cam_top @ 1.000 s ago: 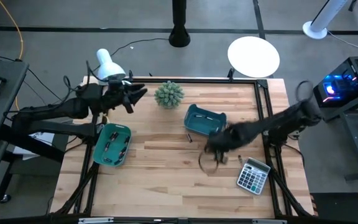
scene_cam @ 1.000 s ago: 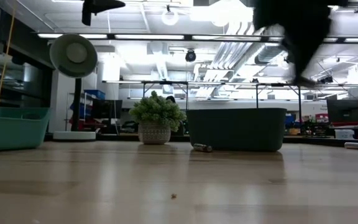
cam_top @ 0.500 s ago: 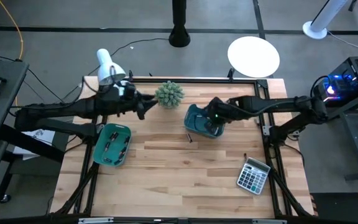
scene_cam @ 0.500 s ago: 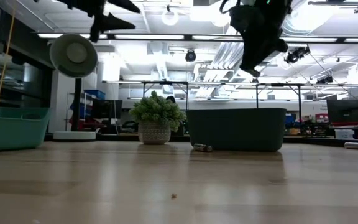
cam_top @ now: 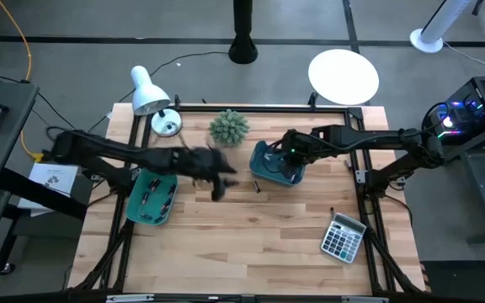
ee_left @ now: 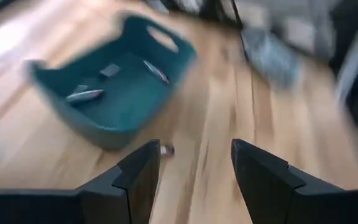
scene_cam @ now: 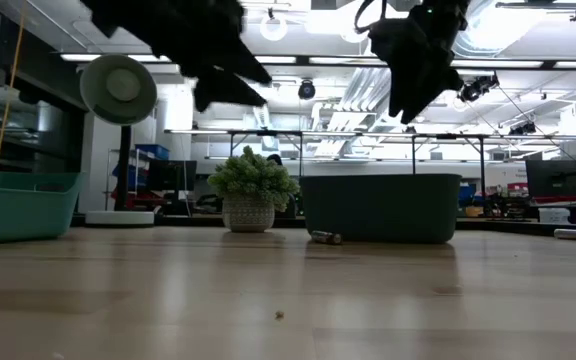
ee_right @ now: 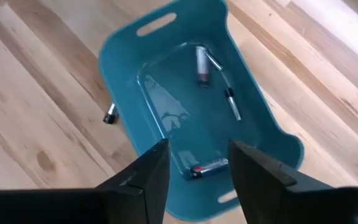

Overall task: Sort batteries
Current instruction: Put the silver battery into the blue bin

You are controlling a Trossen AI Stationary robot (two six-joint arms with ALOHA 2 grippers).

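A dark teal tray (cam_top: 278, 164) at the table's far middle holds three batteries (ee_right: 202, 62), (ee_right: 232, 102), (ee_right: 209, 167). My right gripper (ee_right: 197, 168) hangs open above this tray (ee_right: 185, 106), its fingers pointing down into it. One loose battery (cam_top: 257, 187) lies on the wood beside the tray's left wall, seen also in the left wrist view (ee_left: 166, 149) and the low view (scene_cam: 325, 237). My left gripper (ee_left: 194, 168) is open, up in the air left of that battery (cam_top: 217, 172). A lighter teal tray (cam_top: 151, 195) at the left holds several batteries.
A potted plant (cam_top: 229, 128) stands at the far edge between the arms, and a white lamp (cam_top: 148, 88) at the far left corner. A grey calculator (cam_top: 343, 236) lies near the right front. Bare wood spreads across the table's near half.
My right gripper has swung from the table's right front, by the calculator, to the far middle above the dark teal tray, where its fingers have spread apart. My left gripper has swept from beside the lamp toward the table's middle, nearer the loose battery.
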